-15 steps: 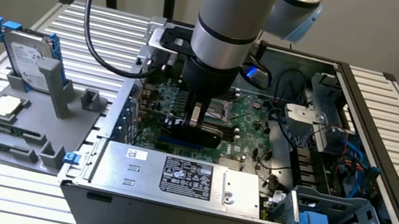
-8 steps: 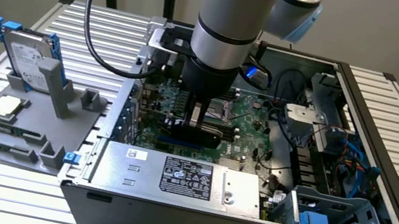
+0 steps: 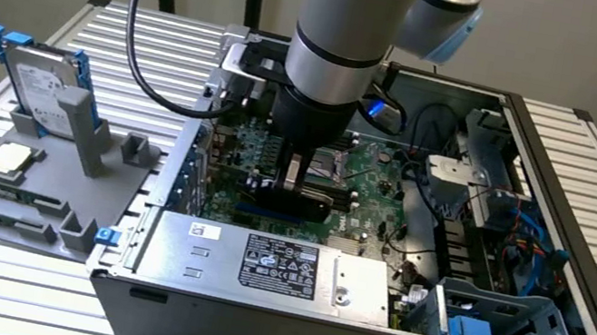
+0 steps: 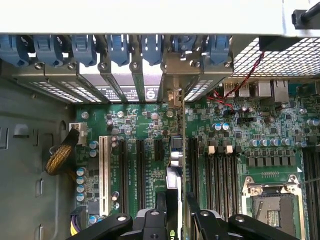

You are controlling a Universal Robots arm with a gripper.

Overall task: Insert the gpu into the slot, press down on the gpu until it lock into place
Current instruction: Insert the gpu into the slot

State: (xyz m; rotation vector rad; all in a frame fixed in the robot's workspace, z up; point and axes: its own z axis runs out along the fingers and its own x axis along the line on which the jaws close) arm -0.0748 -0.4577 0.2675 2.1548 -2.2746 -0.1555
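Observation:
I am reaching down into the open computer case (image 3: 575, 272). My gripper (image 3: 292, 187) is shut on the gpu (image 3: 296, 197), a flat black card held upright on its edge over the green motherboard (image 3: 373, 199). From the wrist, the gpu (image 4: 173, 170) appears edge-on between my two black fingers (image 4: 150, 222). Its silver bracket (image 4: 173, 96) is near the rear panel openings. A dark-blue strip of the slot (image 3: 265, 213) peeks out just under the card's lower edge. I cannot tell if the card is fully seated.
A silver power-supply box (image 3: 269, 264) with a white label lies along the case's near wall. Black memory slots (image 4: 220, 170) and the processor socket (image 4: 272, 205) flank the card. A hard drive with blue rails (image 3: 44, 81) stands on a grey fixture at the exterior view's left.

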